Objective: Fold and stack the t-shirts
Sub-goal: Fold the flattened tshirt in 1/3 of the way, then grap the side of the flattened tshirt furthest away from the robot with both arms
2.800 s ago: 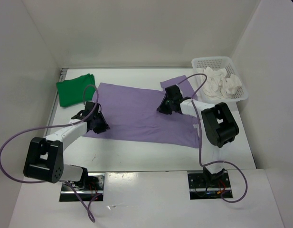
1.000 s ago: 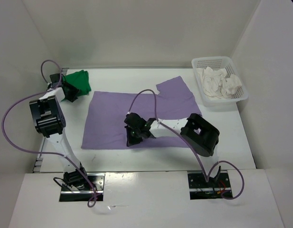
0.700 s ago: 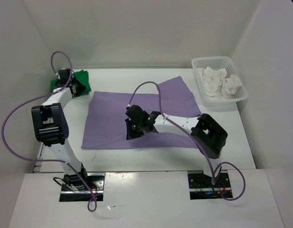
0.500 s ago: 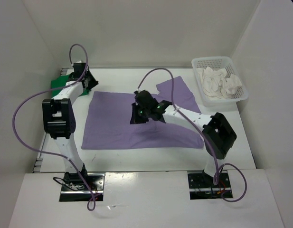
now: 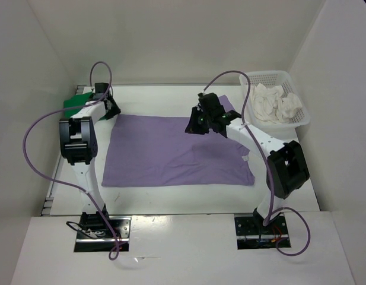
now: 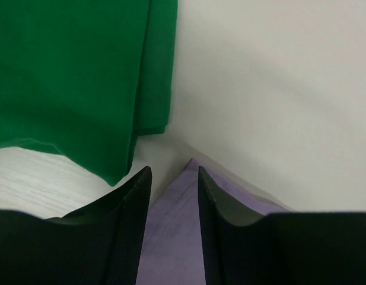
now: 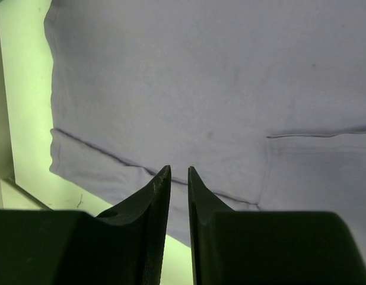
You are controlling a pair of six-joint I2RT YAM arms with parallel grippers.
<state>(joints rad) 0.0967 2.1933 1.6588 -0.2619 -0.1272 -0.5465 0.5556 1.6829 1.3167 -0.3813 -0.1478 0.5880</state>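
Note:
The light purple t-shirt [image 5: 171,154] lies spread flat across the middle of the table. My left gripper [image 5: 109,108] sits at its far left corner. In the left wrist view that corner [image 6: 171,237] lies in the gap of the open left gripper [image 6: 171,173], and the folded bright green t-shirt [image 6: 70,71] is just beyond. Behind the left arm, the green t-shirt [image 5: 70,104] shows at the far left. My right gripper [image 5: 194,124] hovers over the purple shirt's far edge [image 7: 200,77]. The right gripper [image 7: 178,169] shows a narrow gap, holding nothing. The white t-shirt [image 5: 277,105] lies crumpled in the basket.
The white mesh basket [image 5: 263,76] stands at the far right corner. White walls close in the table at the back and on both sides. Purple cables loop above both arms. Bare table [image 6: 277,89] lies beyond the purple corner.
My right gripper rose from the shirt's middle to its far edge with its jaws nearly shut. My left gripper moved from the green t-shirt to the purple corner. The purple shirt now lies flatter.

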